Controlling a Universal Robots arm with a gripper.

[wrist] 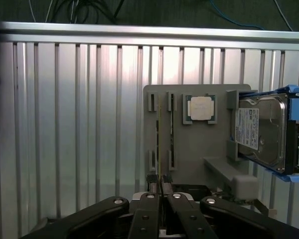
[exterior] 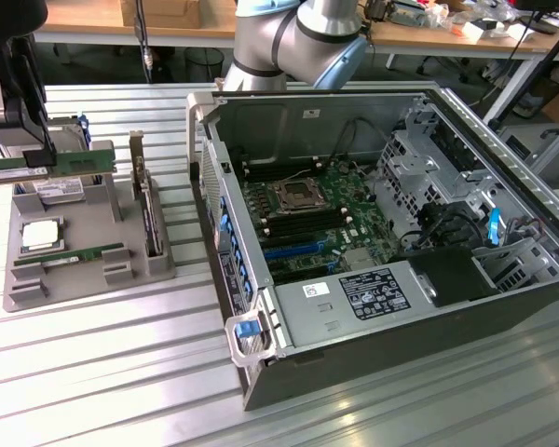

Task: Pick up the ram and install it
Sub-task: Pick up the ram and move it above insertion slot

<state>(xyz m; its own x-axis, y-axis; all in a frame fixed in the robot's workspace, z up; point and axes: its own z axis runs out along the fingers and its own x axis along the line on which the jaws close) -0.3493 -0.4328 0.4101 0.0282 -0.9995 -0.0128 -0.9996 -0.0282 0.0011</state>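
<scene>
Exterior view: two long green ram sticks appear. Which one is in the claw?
The upper ram, pinched by the claw. The other ram stick stands on edge in the grey tray, beside the processor.

Your arm (exterior: 298, 37) shows a grey joint with a pale blue cap over the worktop's far edge and reaches toward the exterior view's left. Your gripper (exterior: 39, 160) hangs there above the worktop, near its far edge, pointing down. In the wrist view its black fingers (wrist: 145, 219) stand almost together, pinched on the thin ram (exterior: 74, 165).
</scene>
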